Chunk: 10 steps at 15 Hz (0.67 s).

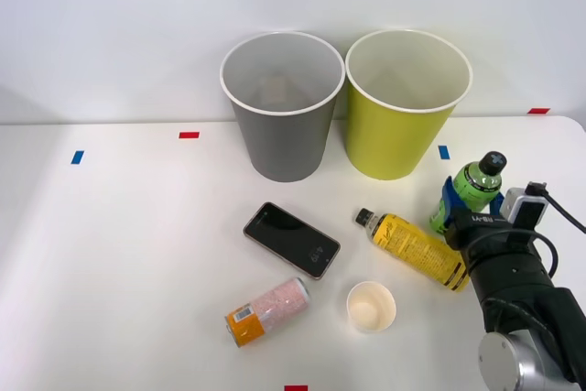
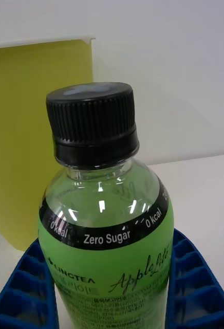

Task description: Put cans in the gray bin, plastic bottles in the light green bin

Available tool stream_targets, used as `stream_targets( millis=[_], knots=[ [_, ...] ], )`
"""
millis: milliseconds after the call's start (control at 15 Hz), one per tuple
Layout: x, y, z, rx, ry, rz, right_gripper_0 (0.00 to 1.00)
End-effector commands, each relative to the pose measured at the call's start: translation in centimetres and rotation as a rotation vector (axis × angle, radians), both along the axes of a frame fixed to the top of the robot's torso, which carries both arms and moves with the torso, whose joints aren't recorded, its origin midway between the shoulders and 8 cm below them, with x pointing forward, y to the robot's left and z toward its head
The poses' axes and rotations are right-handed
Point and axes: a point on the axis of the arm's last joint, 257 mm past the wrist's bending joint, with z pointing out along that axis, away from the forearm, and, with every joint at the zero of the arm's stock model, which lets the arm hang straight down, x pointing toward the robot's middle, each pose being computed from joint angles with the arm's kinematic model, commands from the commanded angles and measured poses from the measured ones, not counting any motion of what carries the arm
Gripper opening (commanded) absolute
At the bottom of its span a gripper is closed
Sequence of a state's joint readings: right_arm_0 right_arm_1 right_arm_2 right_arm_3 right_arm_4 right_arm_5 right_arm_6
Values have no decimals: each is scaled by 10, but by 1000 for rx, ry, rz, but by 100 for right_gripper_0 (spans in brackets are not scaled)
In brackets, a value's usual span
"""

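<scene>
A: The front view looks down and forward over the table (image 1: 119, 254).
B: The wrist view sits close behind the green bottle (image 2: 109, 231), facing the lime bin (image 2: 35, 133); both share those.

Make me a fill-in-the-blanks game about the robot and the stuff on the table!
1. The right gripper has its blue fingers on either side of the ____ bottle.
2. The yellow bottle is ____ on the table, not standing.
3. The phone lies in front of the ____ bin.
4. The white paper cup sits between the yellow bottle and the pink ____.

Missing words: green; lying; gray; can
</scene>
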State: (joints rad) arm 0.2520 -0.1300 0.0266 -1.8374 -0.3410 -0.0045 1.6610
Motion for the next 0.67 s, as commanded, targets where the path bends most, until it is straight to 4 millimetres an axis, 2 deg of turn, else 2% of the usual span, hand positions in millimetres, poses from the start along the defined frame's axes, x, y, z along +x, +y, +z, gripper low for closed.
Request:
stream_targets(
  millis=[67, 267, 400, 667],
  knots=[
    [0, 3, 0, 1, -1, -6, 0],
    [-3, 13, 7, -28, -13, 14, 0],
    [-12, 31, 17, -30, -29, 53, 0],
    [-26, 50, 53, -66, -94, 112, 0]
  ],
)
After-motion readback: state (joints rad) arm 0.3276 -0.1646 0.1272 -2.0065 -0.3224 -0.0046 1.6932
